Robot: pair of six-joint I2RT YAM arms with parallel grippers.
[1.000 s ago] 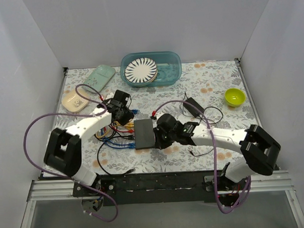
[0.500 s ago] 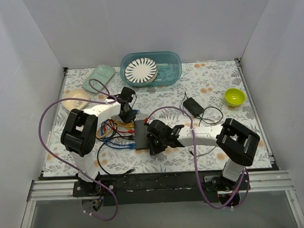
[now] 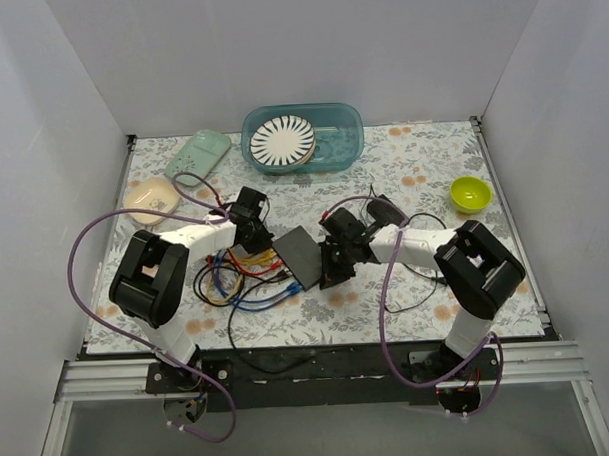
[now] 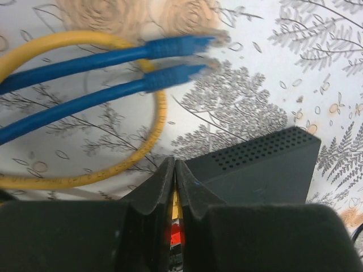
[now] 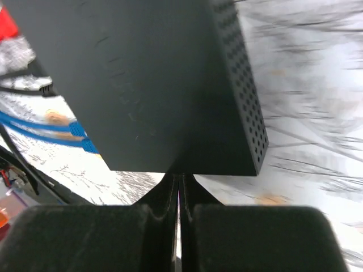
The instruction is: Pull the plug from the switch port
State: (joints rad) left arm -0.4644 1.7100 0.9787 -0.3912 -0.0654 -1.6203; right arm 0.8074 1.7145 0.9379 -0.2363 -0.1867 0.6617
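The switch (image 3: 297,256) is a dark box lying askew on the floral cloth, with red, yellow and blue cables (image 3: 241,280) bunched at its left. My left gripper (image 3: 257,240) sits at the switch's back left corner. In the left wrist view its jaws (image 4: 174,161) are nearly shut, a yellow plug (image 4: 174,205) showing through the gap, with red behind it, right beside the switch (image 4: 255,170). Two blue plugs (image 4: 181,45) lie loose on the cloth. My right gripper (image 3: 329,272) is shut, its tips (image 5: 179,177) against the switch's (image 5: 153,85) near edge.
A teal basin (image 3: 346,121) with a striped plate stands at the back. A green bowl (image 3: 469,193) is at the right. A pale green dish (image 3: 204,148) and a beige dish (image 3: 148,200) are at the back left. A black power adapter (image 3: 389,210) lies behind my right arm.
The switch has swung round and shifted right. My right gripper has moved to its right side, the arm folding back. My left gripper has stayed at the cable end.
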